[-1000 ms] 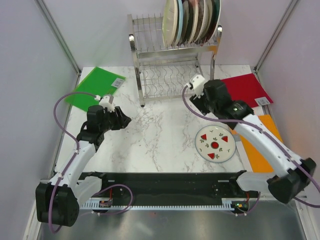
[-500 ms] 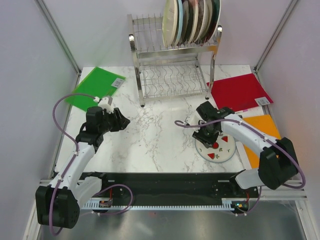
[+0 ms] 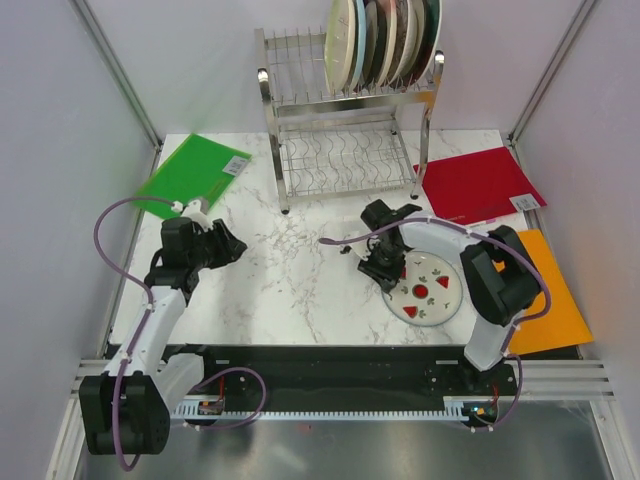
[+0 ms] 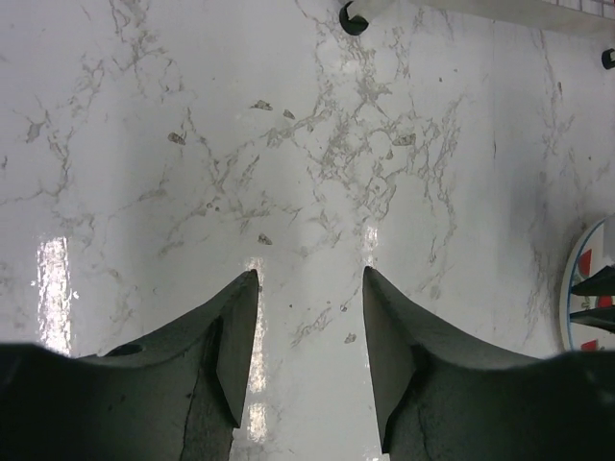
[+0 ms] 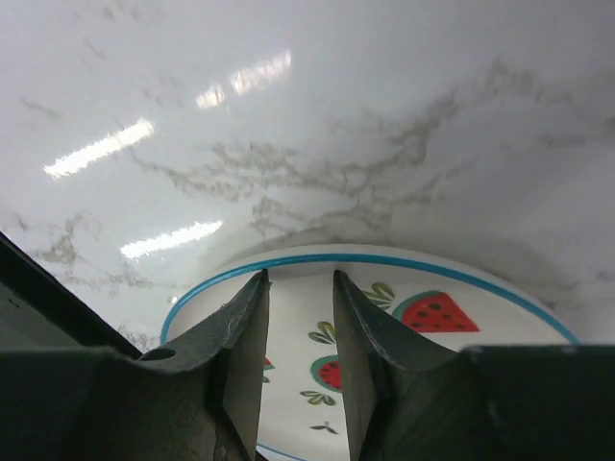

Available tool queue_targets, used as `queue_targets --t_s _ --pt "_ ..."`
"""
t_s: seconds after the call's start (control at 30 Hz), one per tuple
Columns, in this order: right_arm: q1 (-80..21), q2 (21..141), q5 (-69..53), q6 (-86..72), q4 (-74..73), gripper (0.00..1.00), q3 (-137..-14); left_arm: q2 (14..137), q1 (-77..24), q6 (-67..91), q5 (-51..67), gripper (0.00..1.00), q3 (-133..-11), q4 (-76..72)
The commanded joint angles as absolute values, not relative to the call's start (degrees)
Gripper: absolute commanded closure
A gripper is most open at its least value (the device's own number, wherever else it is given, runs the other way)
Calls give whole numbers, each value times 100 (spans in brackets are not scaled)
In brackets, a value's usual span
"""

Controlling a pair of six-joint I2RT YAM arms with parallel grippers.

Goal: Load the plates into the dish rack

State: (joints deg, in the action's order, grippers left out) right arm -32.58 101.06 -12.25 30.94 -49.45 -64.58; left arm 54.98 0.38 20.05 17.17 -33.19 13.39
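The white watermelon plate (image 3: pixel 430 291) lies flat on the marble table right of centre. My right gripper (image 3: pixel 383 264) hangs low over its left rim. In the right wrist view the gripper (image 5: pixel 301 277) is open with a narrow gap, and the plate (image 5: pixel 404 288) with its blue rim shows between and under the fingertips. Several plates (image 3: pixel 385 40) stand in the top tier of the chrome dish rack (image 3: pixel 345 150) at the back. My left gripper (image 3: pixel 235 243) is open and empty over bare marble in the left wrist view (image 4: pixel 309 274). The plate's edge (image 4: pixel 588 288) shows at the right of that view.
A green mat (image 3: pixel 190 175) lies at the back left. A red mat (image 3: pixel 478 183) lies right of the rack. An orange mat (image 3: pixel 545 290) lies at the right edge. A rack foot (image 4: pixel 353 17) shows ahead of the left gripper.
My right arm has swung from near the rack down and left to the plate's left rim. My left arm has drawn back slightly to the left.
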Motion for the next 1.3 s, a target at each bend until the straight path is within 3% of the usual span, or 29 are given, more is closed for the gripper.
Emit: queue_targets --t_s 0.0,0.3,0.43,0.77,1.0,1.27 --pt "-3936 10958 -1968 2892 -4210 60 -7353 5519 298 2241 1995 44 -3357 1415" --pt "-5255 13093 -2496 2031 -3798 59 -10324 5634 404 2136 2452 37 -3489 1740" --pt "-5265 13176 -2312 1275 -3507 58 -11364 5730 431 2276 2575 35 -3393 1714" --pt "-4676 11357 -2347 1213 -2892 58 -9090 5888 439 2505 2724 34 -2971 1248" --pt "-3728 9732 -2969 -420 -2225 55 -7447 6695 431 3259 2688 39 -2813 1187" --pt "-2655 9922 -4427 -1317 -1812 54 -6206 7795 88 3340 2777 51 -2874 695"
